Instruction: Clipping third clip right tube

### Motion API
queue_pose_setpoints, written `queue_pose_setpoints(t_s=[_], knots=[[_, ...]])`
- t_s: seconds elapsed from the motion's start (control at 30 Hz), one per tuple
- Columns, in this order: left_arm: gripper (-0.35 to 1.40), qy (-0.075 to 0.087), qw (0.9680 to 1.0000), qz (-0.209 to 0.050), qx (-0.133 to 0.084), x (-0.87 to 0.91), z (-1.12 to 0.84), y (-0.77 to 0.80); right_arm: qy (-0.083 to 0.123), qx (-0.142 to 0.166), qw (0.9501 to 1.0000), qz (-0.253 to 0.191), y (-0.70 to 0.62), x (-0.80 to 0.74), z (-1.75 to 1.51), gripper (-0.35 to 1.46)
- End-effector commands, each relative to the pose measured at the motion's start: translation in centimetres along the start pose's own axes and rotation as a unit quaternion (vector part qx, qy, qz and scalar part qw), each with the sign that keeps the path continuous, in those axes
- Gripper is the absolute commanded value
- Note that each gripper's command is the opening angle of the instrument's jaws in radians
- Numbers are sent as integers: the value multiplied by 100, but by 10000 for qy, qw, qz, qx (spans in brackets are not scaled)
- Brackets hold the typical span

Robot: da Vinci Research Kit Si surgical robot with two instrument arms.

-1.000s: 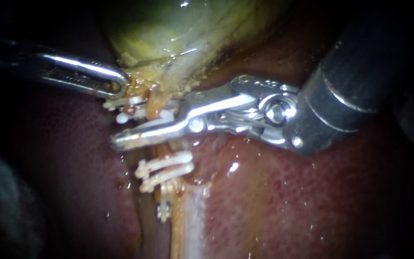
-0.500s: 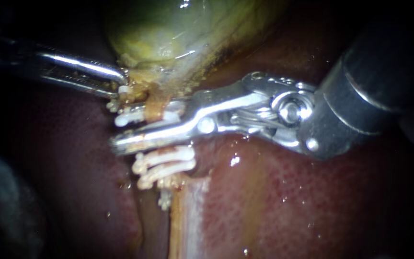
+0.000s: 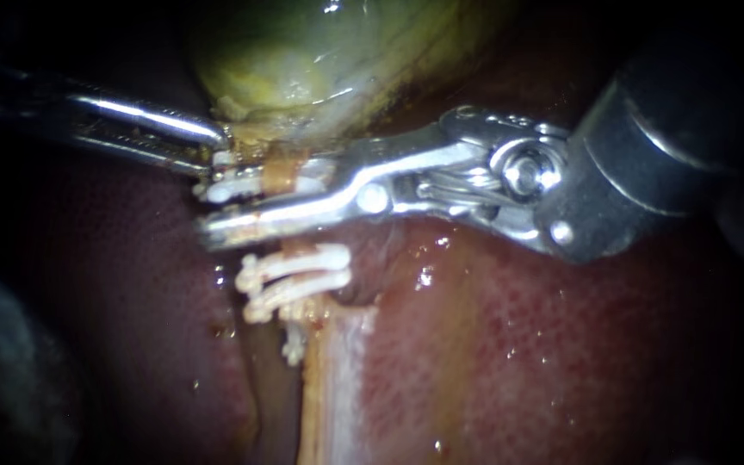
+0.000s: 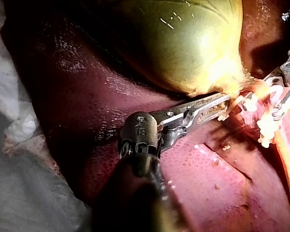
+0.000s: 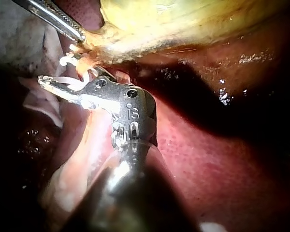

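Observation:
The tube [image 3: 284, 176] runs down from the yellow-green gallbladder [image 3: 320, 52]. My right instrument [image 3: 217, 202] comes in from the upper right, its jaws lying across the tube and pressed on a white clip [image 3: 238, 185] that wraps it. Two closed white clips [image 3: 294, 277] sit on the same tube just below the jaws. My left instrument [image 3: 217, 148] comes in from the left, shut on tissue at the gallbladder's neck. The left wrist view shows that grip [image 4: 221, 105] beside the clips. In the right wrist view the right instrument [image 5: 55, 83] holds the clip under the gallbladder.
Dark red liver [image 3: 561, 344] surrounds the site. A pale band of tissue [image 3: 337, 379] runs downward from the clips, with a small white clip [image 3: 293, 346] at its left edge. The right instrument's thick dark shaft [image 3: 647, 146] fills the upper right.
The right instrument's jaws have closed further on the white clip and moved up toward the gallbladder's neck. The left instrument has held its grip.

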Motion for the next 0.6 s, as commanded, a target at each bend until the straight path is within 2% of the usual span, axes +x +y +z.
queue_pose_setpoints(t_s=[0.03,0.23,0.37,0.6], knots=[[-35,1,10000,2,2,0,0,0,17,-17,10000,31,4,-1,-2,41],[-35,1,10000,3,2,0,0,0,47,-78,9997,209,14,1,-12,37],[-35,1,10000,3,2,0,0,0,40,-72,9995,297,13,0,-14,34],[-35,14,10000,2,-5,0,0,0,27,-61,9991,414,9,-2,-16,17]])
